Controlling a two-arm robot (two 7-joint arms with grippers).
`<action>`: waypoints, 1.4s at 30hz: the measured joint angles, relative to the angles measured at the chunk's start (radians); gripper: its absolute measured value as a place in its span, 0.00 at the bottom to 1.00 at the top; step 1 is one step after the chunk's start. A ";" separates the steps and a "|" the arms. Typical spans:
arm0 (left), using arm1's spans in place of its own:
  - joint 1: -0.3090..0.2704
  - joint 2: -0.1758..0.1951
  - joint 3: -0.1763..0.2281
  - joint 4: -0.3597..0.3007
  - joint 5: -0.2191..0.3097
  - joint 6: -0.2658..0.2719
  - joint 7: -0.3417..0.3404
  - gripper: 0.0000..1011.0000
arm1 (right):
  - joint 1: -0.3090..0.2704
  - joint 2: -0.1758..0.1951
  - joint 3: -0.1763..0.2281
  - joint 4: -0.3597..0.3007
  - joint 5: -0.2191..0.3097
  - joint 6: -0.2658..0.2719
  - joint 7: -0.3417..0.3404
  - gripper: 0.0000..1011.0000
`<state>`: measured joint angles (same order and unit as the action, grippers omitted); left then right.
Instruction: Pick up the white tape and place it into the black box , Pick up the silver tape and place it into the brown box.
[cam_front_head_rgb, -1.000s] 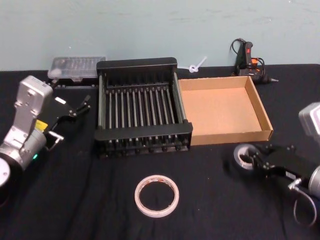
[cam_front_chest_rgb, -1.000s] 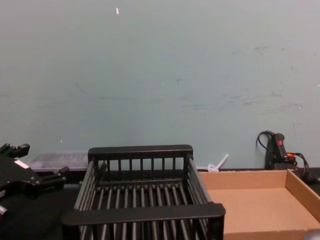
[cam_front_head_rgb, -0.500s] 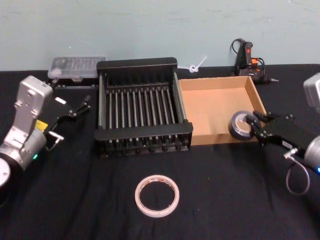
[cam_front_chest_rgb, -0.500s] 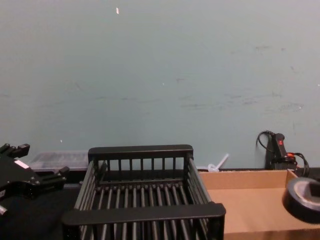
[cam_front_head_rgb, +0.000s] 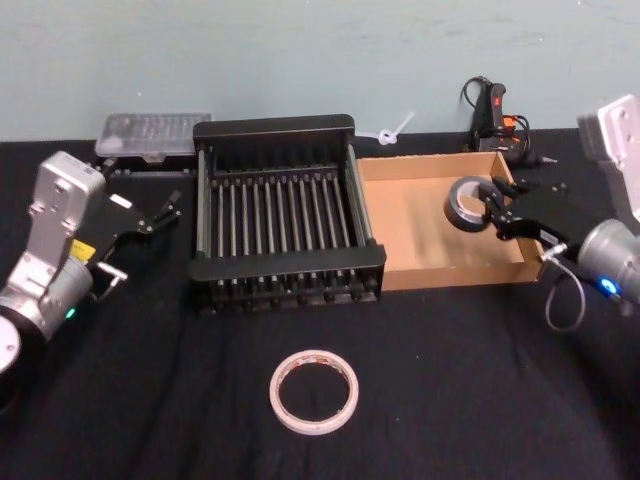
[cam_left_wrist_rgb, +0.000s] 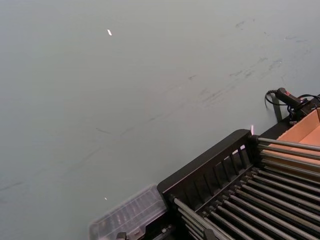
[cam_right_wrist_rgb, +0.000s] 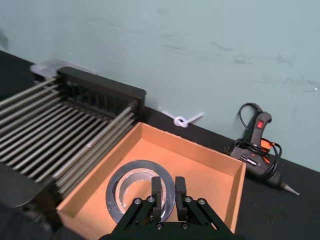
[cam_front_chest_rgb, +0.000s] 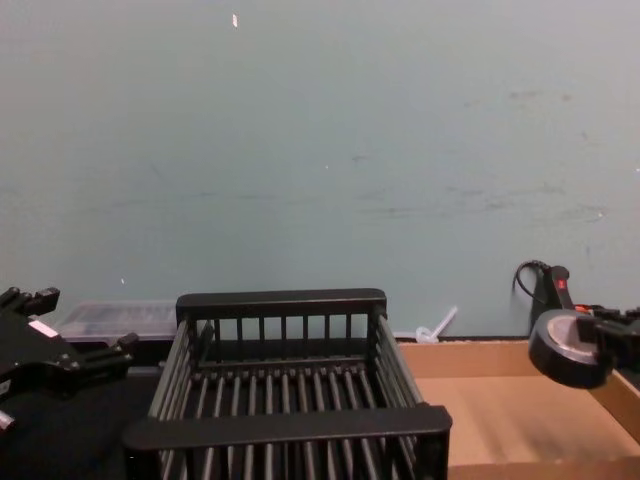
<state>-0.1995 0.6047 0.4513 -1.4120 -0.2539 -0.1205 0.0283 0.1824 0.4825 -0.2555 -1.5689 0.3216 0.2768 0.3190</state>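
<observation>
The silver tape (cam_front_head_rgb: 456, 211) (cam_right_wrist_rgb: 139, 167) (cam_front_chest_rgb: 563, 352) hangs above the right half of the brown box (cam_front_head_rgb: 465, 271) (cam_right_wrist_rgb: 199, 152) (cam_front_chest_rgb: 480, 361), clear of its floor. My right gripper (cam_front_head_rgb: 492, 208) (cam_right_wrist_rgb: 167, 186) is shut on the roll's rim. The white tape (cam_front_head_rgb: 350, 392) lies flat on the black cloth near the front, in front of the black box (cam_front_head_rgb: 290, 263) (cam_right_wrist_rgb: 100, 83) (cam_front_chest_rgb: 285, 428), which has nothing in it. My left gripper (cam_front_head_rgb: 165, 208) (cam_front_chest_rgb: 80, 325) stays open to the left of the black box.
A glue gun (cam_front_head_rgb: 490, 108) (cam_right_wrist_rgb: 257, 150) lies behind the brown box, with a white zip tie (cam_front_head_rgb: 392, 130) beside it. A clear plastic case (cam_front_head_rgb: 150, 133) sits behind the black box's left corner. Bare black cloth spreads around the white tape.
My right gripper lifted the silver tape off the cloth at the front right and carried it back and left, over the brown box. The left arm stayed still.
</observation>
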 joint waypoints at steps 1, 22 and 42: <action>0.000 0.000 0.000 0.000 0.000 0.000 0.000 0.99 | 0.021 -0.011 -0.006 0.023 -0.008 0.007 -0.005 0.16; 0.000 0.000 0.000 0.000 0.000 0.000 0.000 0.99 | 0.206 -0.133 -0.058 0.267 -0.079 0.077 -0.016 0.16; 0.000 0.000 0.000 0.000 0.000 0.000 0.000 0.99 | 0.241 -0.166 -0.073 0.336 -0.113 0.080 -0.008 0.16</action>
<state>-0.1995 0.6047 0.4514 -1.4120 -0.2539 -0.1205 0.0283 0.4238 0.3160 -0.3284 -1.2324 0.2090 0.3571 0.3113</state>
